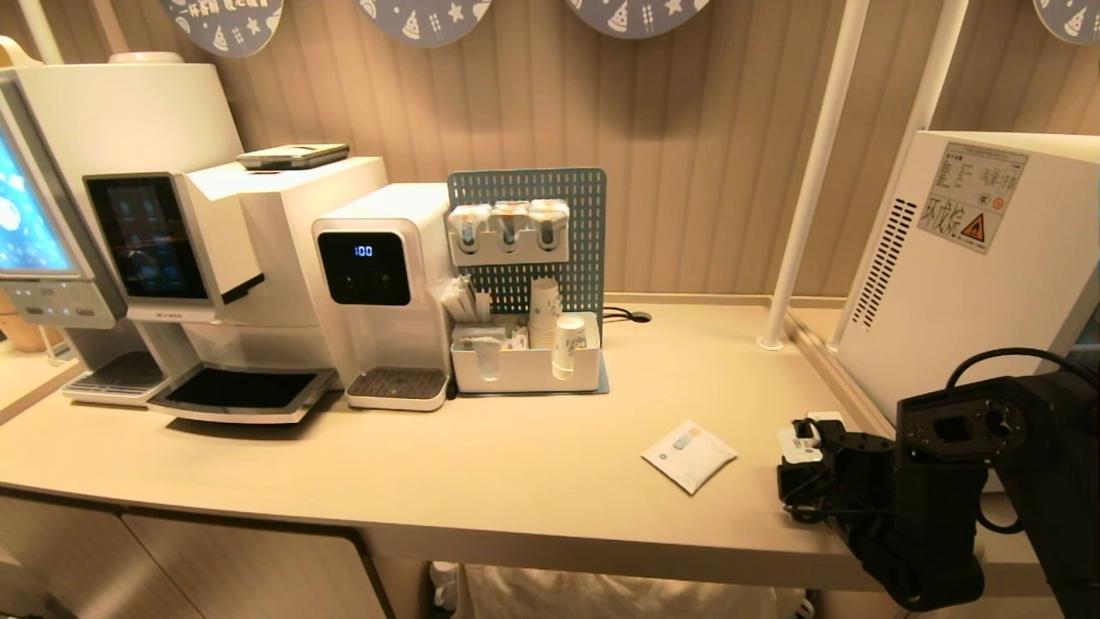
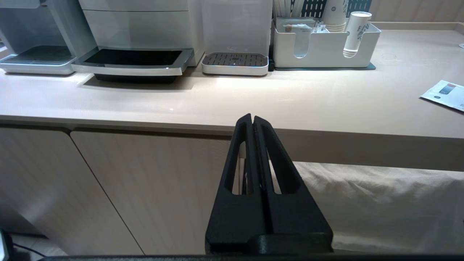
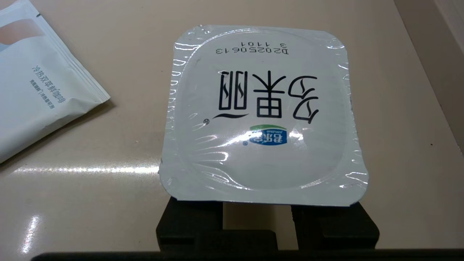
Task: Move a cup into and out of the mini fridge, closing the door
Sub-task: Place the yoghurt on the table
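Right fingers [image 3: 257,217] clamp cup [image 3: 261,116], lid stamped D20250613; left fingers [image 2: 252,125] shut, empty.

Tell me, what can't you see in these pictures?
- Right gripper fingers: the cup lid covers them in the right wrist view, so any grip is unclear.
- Cup body: hidden under its lid there, and mostly behind the black arm in the head view.
- Mini fridge door and inside: only its back and side show; the right edge cuts it off.
- Sachet print: too small in the head view.
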Controlling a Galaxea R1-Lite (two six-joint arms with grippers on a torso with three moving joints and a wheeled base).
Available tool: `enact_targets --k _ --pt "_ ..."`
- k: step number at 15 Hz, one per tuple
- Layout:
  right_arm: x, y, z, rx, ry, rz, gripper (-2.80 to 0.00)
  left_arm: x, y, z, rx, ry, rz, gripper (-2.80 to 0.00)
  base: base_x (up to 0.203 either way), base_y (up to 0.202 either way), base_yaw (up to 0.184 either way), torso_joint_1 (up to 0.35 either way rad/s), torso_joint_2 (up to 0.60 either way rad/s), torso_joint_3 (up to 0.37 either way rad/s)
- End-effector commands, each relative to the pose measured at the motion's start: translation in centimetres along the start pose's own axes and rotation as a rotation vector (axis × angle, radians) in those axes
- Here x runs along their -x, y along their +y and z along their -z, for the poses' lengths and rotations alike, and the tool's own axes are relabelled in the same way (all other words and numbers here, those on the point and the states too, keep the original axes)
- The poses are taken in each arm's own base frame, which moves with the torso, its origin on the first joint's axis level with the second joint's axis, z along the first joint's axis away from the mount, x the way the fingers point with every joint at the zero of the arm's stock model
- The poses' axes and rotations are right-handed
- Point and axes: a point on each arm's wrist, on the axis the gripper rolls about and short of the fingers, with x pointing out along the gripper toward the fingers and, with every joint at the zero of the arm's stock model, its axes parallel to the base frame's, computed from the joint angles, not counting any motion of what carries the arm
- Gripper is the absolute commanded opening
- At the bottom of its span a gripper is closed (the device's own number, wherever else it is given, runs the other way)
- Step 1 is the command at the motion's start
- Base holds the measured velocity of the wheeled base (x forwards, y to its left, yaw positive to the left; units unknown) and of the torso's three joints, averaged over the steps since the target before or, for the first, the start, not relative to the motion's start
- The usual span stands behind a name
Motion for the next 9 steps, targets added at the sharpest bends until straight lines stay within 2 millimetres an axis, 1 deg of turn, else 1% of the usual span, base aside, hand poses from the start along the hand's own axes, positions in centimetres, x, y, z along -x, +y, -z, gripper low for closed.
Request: enact_targets --k 1,4,5,9 --pt "-0.07 0.07 -0.01 -0.001 -0.007 0.0 -2.8 -0.01 0.0 0.0 0.0 0.001 0.0 -2.8 0.0 0.0 0.0 0.0 0.0 0.0" --pt "0.13 0.18 -0.03 0.002 -0.005 0.001 -2.8 -0.01 0.0 0.0 0.0 0.001 0.0 -2.8 0.0 0.0 0.0 0.0 0.0 0.0" --pt "0.11 0.16 -0.05 0.001 -0.006 0.003 0.0 -0.01 0.0 0.0 0.0 0.001 0.0 -2.8 0.0 0.0 0.0 0.0 0.0 0.0" --pt "-0.1 0.2 0.12 -0.001 -0.005 0.003 0.0 -0.01 0.0 0.0 0.0 0.001 0.0 -2.8 0.0 0.0 0.0 0.0 0.0 0.0"
